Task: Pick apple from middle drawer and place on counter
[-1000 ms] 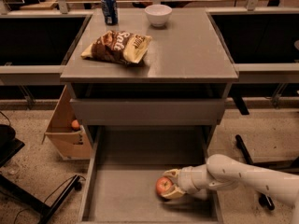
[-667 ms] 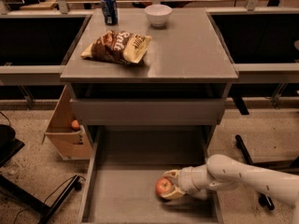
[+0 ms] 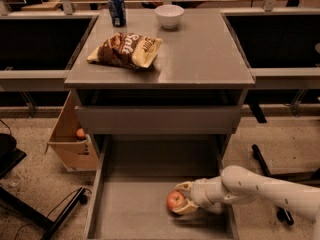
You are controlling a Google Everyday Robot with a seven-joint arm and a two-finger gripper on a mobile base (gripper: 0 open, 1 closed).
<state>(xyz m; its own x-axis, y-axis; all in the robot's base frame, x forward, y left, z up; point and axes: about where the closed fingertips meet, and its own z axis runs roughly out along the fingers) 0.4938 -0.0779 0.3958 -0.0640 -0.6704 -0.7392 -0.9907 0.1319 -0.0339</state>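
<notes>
Camera view looks down on the apple (image 3: 175, 200), which sits between the two pale fingers (image 3: 186, 208) of the gripper (image 3: 177, 199). One finger curves over the apple's far side and the other lies along its near side. The jaws are opening, so they are not clamped on the fruit. The apple's left half bulges out past the fingertips, and its right half is tucked back toward the gripper's palm.

The apple is round and red-orange, with a paler yellowish blush across its upper face. It is low over the floor of the middle drawer (image 3: 135, 184), in the drawer's near right part; whether it rests on the metal or is just clear of it cannot be told.

The drawer is pulled out, and its bare grey bottom spreads left of the fingertips and beyond the far finger. Behind the fingers, to the right, the white wrist and arm (image 3: 270, 191) run out across the drawer's right wall.

Past the far finger and higher up is the flat grey front of a slightly open drawer (image 3: 157, 119), and above that the counter (image 3: 200, 54). On the counter, well apart from the fingers, lie a chip bag (image 3: 125, 50) on the left part, a white bowl (image 3: 169, 16) at the far edge, and a blue can (image 3: 117, 10) just left of the bowl.

Far to the left of the fingertips, outside the drawer, a cardboard box (image 3: 70, 144) holds a small orange fruit (image 3: 80, 133).
</notes>
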